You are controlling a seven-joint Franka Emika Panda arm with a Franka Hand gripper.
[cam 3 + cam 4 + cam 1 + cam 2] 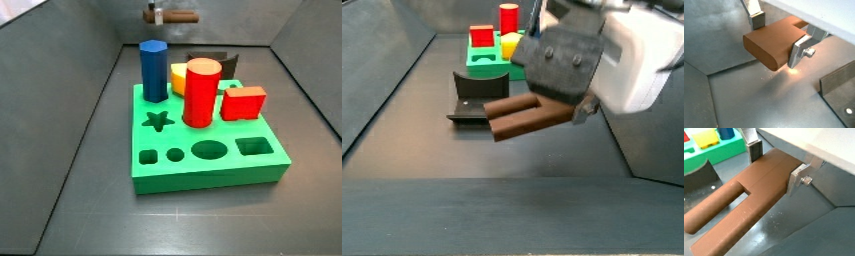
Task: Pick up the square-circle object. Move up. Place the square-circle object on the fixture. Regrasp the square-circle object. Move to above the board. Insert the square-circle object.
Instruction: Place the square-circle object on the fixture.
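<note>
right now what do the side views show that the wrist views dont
Only the side views show the board's star, round, oval and square holes, with the blue peg, red cylinder and red cube standing on it. Both the side and wrist views show the silver fingers clamped on the square-circle object's sides. Both show the gripper holding that brown piece off the floor, near the fixture.

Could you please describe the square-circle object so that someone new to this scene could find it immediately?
Start at the large green board carrying bright pegs, then come to the black fixture in front of it. Just beside the fixture, held off the floor in the gripper, is the square-circle object. It is the only brown piece, forked into two prongs, one round and one blocky, unlike the red, blue and yellow pegs.
</note>
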